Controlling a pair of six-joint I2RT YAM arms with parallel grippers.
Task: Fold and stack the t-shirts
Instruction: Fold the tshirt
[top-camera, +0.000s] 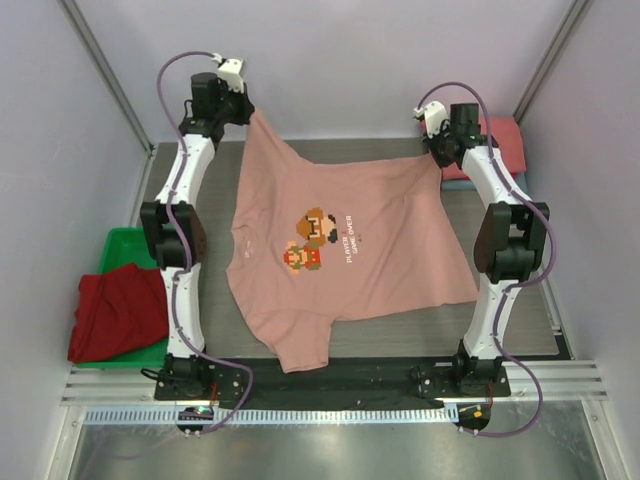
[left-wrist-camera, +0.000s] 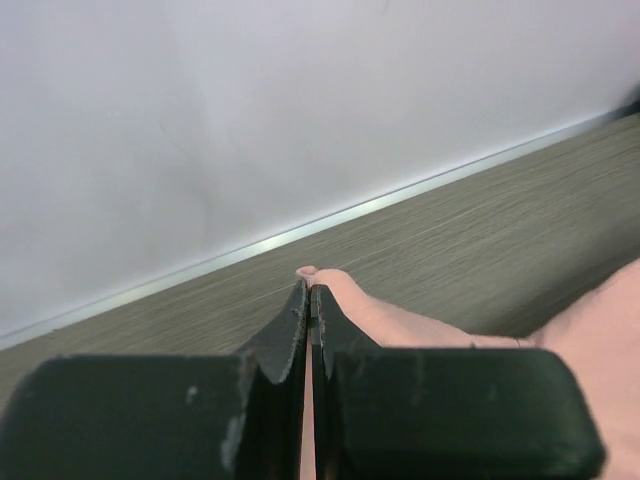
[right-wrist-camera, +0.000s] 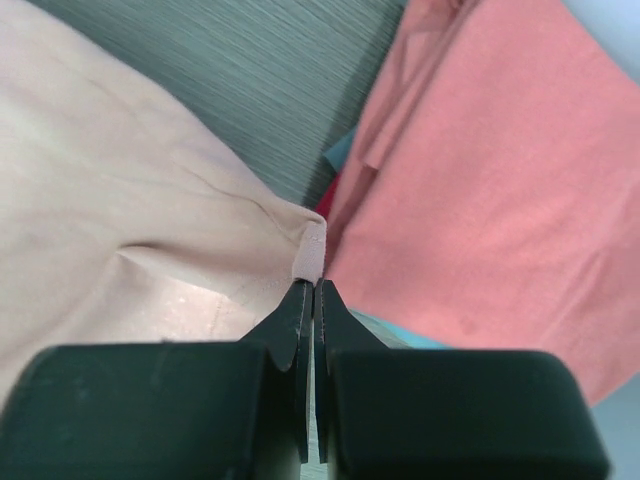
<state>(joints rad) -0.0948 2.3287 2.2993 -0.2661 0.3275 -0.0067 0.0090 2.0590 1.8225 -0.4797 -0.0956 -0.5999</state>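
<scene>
Dusty-pink t-shirt (top-camera: 340, 250) lies collar-left across the desk (top-camera: 400, 335), left fingers (left-wrist-camera: 300, 305) clamped on its far sleeve, right fingers (right-wrist-camera: 300, 300) on its far hem corner.

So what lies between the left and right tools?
The dusty-pink t-shirt: its far edge runs from the left tool to the right tool, both shut on it. The top view shows this.

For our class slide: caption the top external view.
Left pincer and right pincer hold far corners of the dusty-pink cotton t-shirt.
</scene>
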